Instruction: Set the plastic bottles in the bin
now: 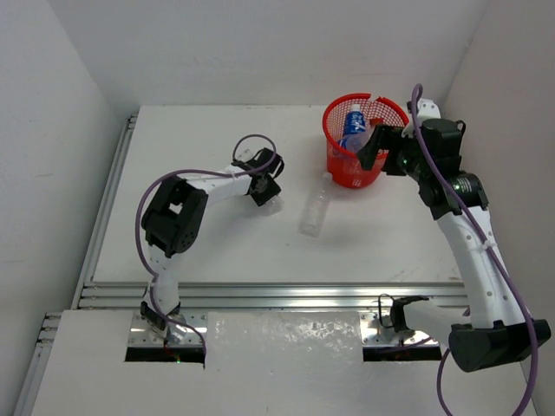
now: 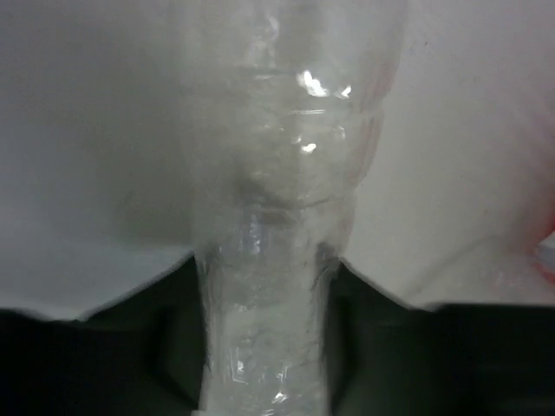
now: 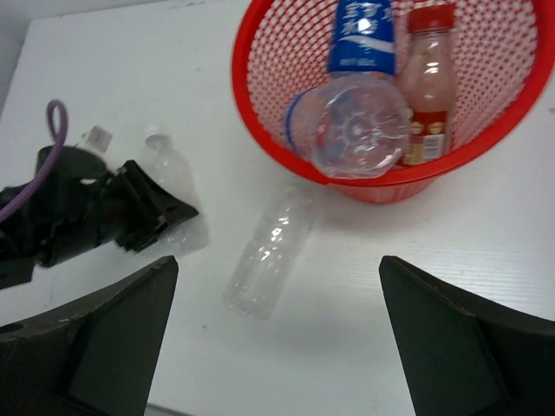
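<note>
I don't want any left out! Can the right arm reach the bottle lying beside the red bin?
Probably yes. The right gripper is open and empty, and the lying bottle sits uncovered on the table close by.

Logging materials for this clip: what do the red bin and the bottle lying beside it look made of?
The bin: red plastic by its look, moulded mesh wall, slightly glossy rim. The lying bottle: thin clear plastic, probably; the table shows through it, and its ribbed wall glints.

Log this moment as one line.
left jaws: shut on clear bottle | right jaws: open, by bin | in bin: three bottles | loose bottle: lying beside bin
</note>
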Controlling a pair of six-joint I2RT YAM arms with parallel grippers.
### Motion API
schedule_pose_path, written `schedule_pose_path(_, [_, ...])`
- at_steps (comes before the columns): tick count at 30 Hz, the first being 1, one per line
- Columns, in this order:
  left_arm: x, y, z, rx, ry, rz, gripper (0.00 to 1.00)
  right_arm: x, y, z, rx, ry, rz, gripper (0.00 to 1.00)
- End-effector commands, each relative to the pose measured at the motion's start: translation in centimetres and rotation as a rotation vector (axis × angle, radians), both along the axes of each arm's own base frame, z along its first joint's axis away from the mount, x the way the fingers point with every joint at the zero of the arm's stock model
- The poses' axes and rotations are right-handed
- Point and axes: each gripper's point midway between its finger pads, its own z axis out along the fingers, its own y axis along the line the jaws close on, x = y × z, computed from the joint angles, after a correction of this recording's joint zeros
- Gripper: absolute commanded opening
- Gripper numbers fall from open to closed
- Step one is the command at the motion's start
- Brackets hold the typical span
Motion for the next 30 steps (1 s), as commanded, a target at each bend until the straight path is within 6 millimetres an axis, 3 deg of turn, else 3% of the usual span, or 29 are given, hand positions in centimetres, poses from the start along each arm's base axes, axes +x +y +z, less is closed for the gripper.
schedule_pose_path(1, [-0.1, 1.9, -0.6, 0.013, -0.009, 0.05, 0.16, -0.9, 3.7, 1.4, 0.071, -0.06, 0.157, 0.99])
schedule_pose_path(2, [-0.2, 2.0, -0.3, 0.01, -0.027, 0.039, 0.05, -1.2, 4.8, 1.2, 0.087, -0.053, 0.209, 0.99])
schedule_pose_path(3, [-0.7, 2.3, -0.1, 0.017, -0.037, 0.029, 0.03, -1.5, 6.2, 1.6, 0.107, -0.068, 0.274, 0.99])
schedule_pose_path(4, [-2.2, 3.2, 0.8, 0.028, -0.052, -0.002, 0.01, -2.6, 8.8, 1.6, 0.157, -0.054, 0.399, 0.99])
schedule_pose_path(5, [-2.0, 2.6, 2.3, 0.006, -0.124, -0.036, 0.0, -3.3, 10.3, 1.6, 0.191, -0.047, 0.481, 0.99])
schedule_pose_path(6, [-3.7, 3.3, 4.3, -0.006, -0.189, -0.074, 0.0, -5.0, 12.9, 3.0, 0.278, -0.065, 0.644, 0.99])
schedule_pose_path(7, [-4.5, 3.1, 5.4, 0.004, -0.25, -0.169, 0.0, -5.5, 14.0, 3.1, 0.325, -0.053, 0.709, 0.99])
schedule_pose_path(8, [-4.1, 1.6, 11.8, -0.092, -0.469, -0.225, 0.0, -6.1, 15.4, 3.9, 0.379, -0.068, 0.769, 0.99])
schedule_pose_path(9, [-6.0, 2.0, 11.3, -0.102, -0.514, -0.288, 0.0, -6.7, 16.2, 4.2, 0.4, -0.071, 0.816, 0.99])
schedule_pose_path(10, [-6.7, 0.4, 14.5, -0.165, -0.672, -0.431, 0.0, -6.8, 16.8, 4.0, 0.408, -0.066, 0.834, 0.99])
schedule_pose_path(11, [-9.2, 0.8, 16.4, -0.203, -0.771, -0.504, 0.0, -7.4, 18.1, 4.4, 0.409, -0.085, 0.869, 0.99])
schedule_pose_path(12, [-10.4, 0.6, 18.0, -0.203, -0.865, -0.592, 0.0, -7.5, 18.7, 4.4, 0.408, -0.09, 0.879, 0.99])
schedule_pose_path(13, [-12.4, -0.6, 20.3, -0.277, -0.968, -0.704, 0.0, -7.6, 19.4, 4.4, 0.411, -0.09, 0.888, 0.99])
schedule_pose_path(14, [-14.3, -0.5, 21.5, -0.308, -1.033, -0.765, 0.0, -7.9, 20.7, 4.4, 0.431, -0.084, 0.918, 0.99])
schedule_pose_path(16, [-17.1, -1.6, 23.5, -0.38, -1.119, -0.911, 0.0, -7.4, 21.8, 3.9, 0.437, -0.091, 0.893, 0.99])
schedule_pose_path(17, [-18.4, -1.8, 24.6, -0.415, -1.163, -0.954, 0.0, -7.8, 22.9, 4.7, 0.447, -0.148, 0.912, 0.99])
schedule_pose_path(18, [-19.8, -2.1, 24.6, -0.472, -1.164, -1.009, 0.0, -7.9, 23.3, 4.6, 0.454, -0.155, 0.908, 0.99])
schedule_pose_path(22, [-22.5, -2.3, 27.3, -0.574, -1.268, -1.087, 0.0, -8.4, 25.7, 4.5, 0.41, -0.175, 0.883, 0.99])
schedule_pose_path(27, [-23.9, -3.0, 28.3, -0.641, -1.263, -1.175, 0.02, -9.2, 26.6, 5.1, 0.428, -0.195, 0.925, 0.96])
schedule_pose_path(28, [-24.0, -3.2, 28.3, -0.649, -1.261, -1.191, 0.03, -9.2, 26.6, 5.4, 0.426, -0.211, 0.933, 0.83])
schedule_pose_path(29, [-24.2, -3.3, 28.3, -0.659, -1.25, -1.204, 0.11, -9.3, 26.7, 5.4, 0.421, -0.22, 0.942, 0.62])
schedule_pose_path(30, [-23.9, -3.3, 28.2, -0.654, -1.24, -1.197, 0.22, -9.2, 26.6, 5.2, 0.41, -0.215, 0.937, 0.32])
